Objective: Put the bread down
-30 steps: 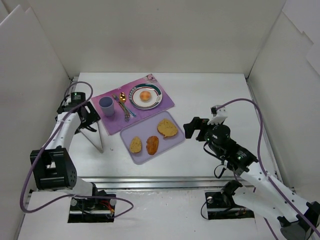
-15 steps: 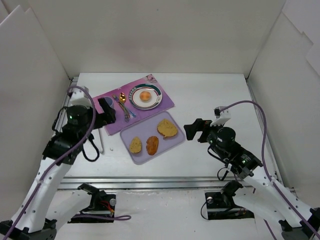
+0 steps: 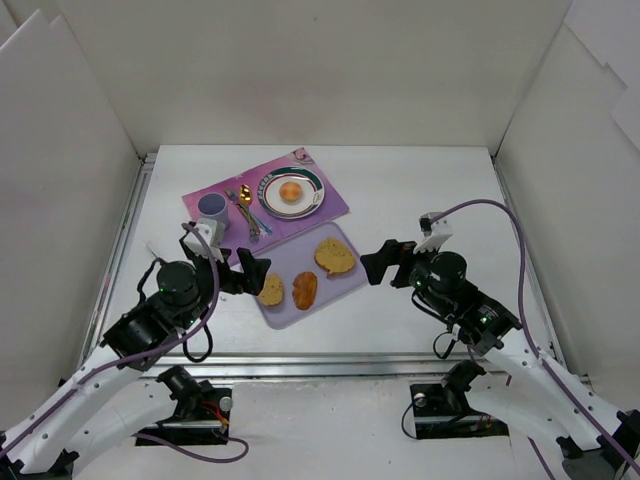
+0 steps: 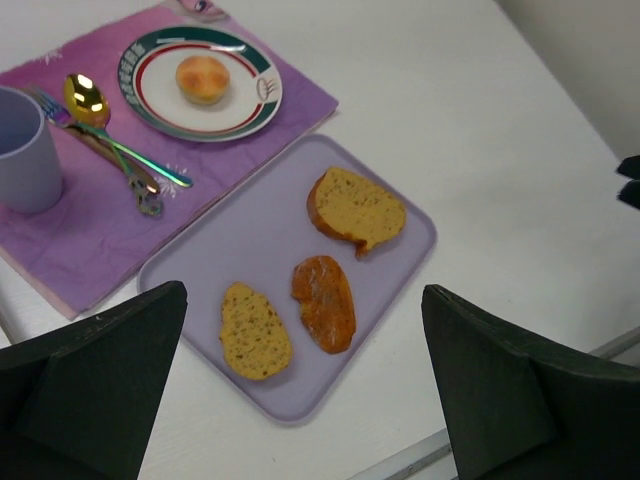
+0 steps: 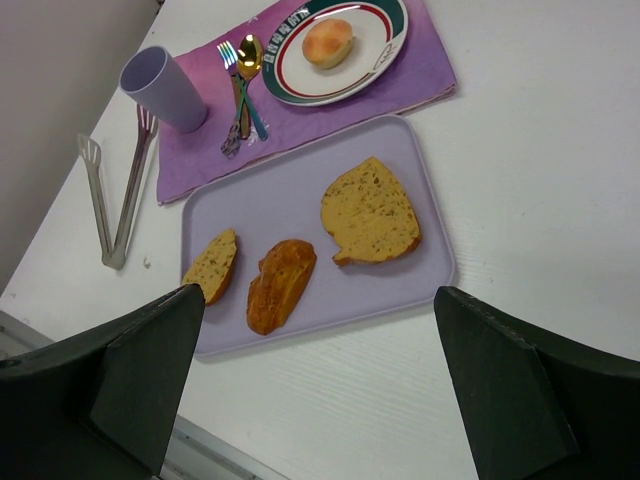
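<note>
The bread (image 3: 290, 192) is a small round orange-tan bun lying on the green-and-red rimmed plate (image 3: 316, 185) on the purple placemat. It also shows in the left wrist view (image 4: 203, 78) and the right wrist view (image 5: 328, 42). My left gripper (image 3: 248, 274) is open and empty, raised well above the left corner of the lavender tray (image 3: 290, 262), well short of the bun; its wrist view (image 4: 305, 400) looks over the tray. My right gripper (image 3: 378, 258) is open and empty at the tray's right edge, shown in its wrist view (image 5: 320, 390).
The tray holds a golden toast slice (image 3: 335, 257), an oval brown piece (image 3: 305, 290) and a small speckled slice (image 3: 271, 290). On the placemat (image 3: 335, 208) stand a lilac cup (image 3: 211, 207) and a spoon and fork (image 3: 245, 212). Metal tongs (image 5: 115, 200) lie left of the tray.
My left arm has swung from the far left beside the cup to above the tray's left corner. My right gripper has barely moved. The bun stays on the plate.
</note>
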Controlling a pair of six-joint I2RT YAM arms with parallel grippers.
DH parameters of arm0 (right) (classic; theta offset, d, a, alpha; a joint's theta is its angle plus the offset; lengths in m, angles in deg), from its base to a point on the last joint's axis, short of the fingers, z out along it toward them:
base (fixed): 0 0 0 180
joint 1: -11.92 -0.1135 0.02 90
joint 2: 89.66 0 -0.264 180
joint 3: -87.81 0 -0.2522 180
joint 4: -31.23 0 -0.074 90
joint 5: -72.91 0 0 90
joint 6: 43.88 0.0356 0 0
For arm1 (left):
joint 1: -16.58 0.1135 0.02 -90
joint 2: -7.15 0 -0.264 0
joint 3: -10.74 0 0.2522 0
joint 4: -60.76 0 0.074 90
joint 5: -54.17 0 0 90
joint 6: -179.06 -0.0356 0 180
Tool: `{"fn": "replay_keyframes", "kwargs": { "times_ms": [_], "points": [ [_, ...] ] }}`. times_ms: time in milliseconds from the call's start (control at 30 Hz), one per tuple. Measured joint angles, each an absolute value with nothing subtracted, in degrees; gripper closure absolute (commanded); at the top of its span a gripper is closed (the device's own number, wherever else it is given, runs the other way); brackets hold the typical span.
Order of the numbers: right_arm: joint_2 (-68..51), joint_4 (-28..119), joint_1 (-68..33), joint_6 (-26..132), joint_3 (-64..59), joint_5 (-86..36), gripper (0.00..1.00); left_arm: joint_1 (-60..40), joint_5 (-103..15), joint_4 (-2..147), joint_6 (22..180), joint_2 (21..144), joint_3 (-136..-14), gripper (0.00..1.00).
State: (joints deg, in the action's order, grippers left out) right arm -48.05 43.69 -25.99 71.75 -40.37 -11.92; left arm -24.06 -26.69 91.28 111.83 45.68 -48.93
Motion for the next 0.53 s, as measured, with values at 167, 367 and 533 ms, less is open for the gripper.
{"fn": "replay_keyframes", "kwargs": {
  "times_ms": [167, 367, 533],
  "points": [
    [-47.77, 43.67, -25.99, 71.7, -40.37, -13.1, 0.02, -26.79, -24.83, 87.56, 110.67, 41.24, -46.95, 0.0],
    [-47.48, 43.62, -25.99, 71.59, -40.37, -13.6, 0.03, -27.36, -23.98, 86.14, 110.54, 43.1, -45.48, 0.0],
    [-47.5, 43.62, -25.99, 71.55, -40.37, -13.74, 0.03, -28.89, -24.04, 85.84, 110.49, 45.28, -45.48, 0.0]
  ]
}}
